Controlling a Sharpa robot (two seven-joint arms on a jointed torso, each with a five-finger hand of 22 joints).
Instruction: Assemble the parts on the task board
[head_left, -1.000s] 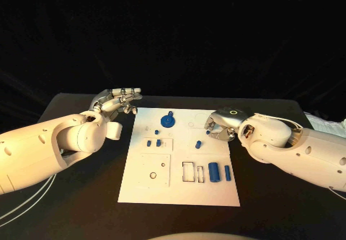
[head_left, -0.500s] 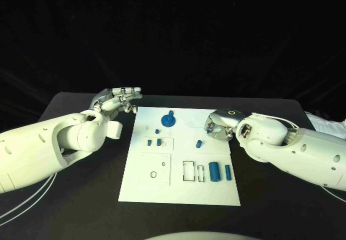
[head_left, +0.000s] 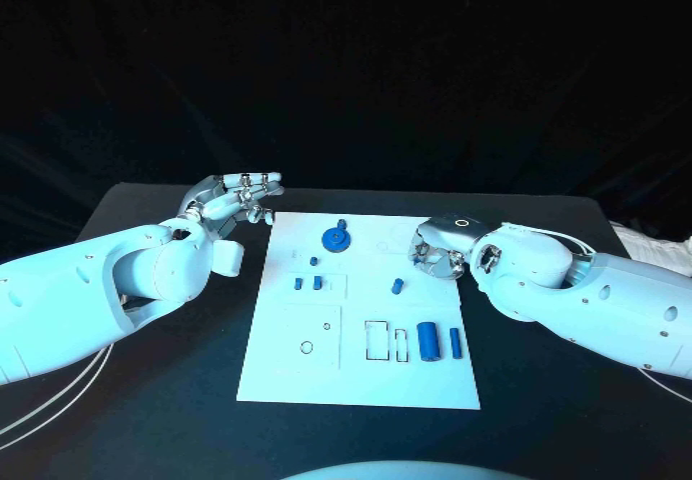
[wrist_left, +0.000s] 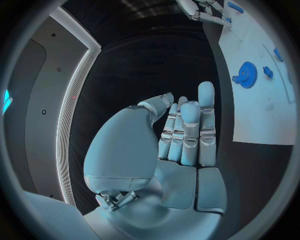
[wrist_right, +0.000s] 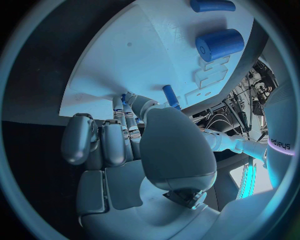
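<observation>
- The right hand (head_left: 437, 255) is hovering over the right edge of the white board (head_left: 361, 375), at its far end; its fingers (wrist_right: 106, 142) are curling inward toward the thumb.
- In the right wrist view something small and blue is showing at the fingertips, but whether the right hand is grasping a piece cannot be told.
- Just beside this hand, toward the middle of the board, a small blue peg (head_left: 397, 288) is lying on the white surface.
- The left hand (head_left: 231, 202) is hanging off the board's far left corner, above the black bench (head_left: 144, 400); it is released, holding nothing.
- In the left wrist view the fingers (wrist_left: 190, 130) of the left hand are standing straight and close together, with the thumb apart from them.
- Near the left hand, a blue gear (head_left: 335, 240) is sitting on the far middle of the board, with a small blue piece touching its far edge.
- Closer to the robot than the gear, two short blue pins (head_left: 307, 284) are standing side by side in a shallow rectangular panel.
- At the near right of the board, a thick blue cylinder (head_left: 428, 341) is lying just beside a thinner blue rod (head_left: 456, 343), the two parallel and slightly apart.
- Left of the cylinder, rectangular slots (head_left: 385, 343) are showing dark outlines in the board.
- At the near left of the board, a square panel is carrying a small oval ring (head_left: 306, 348).
</observation>
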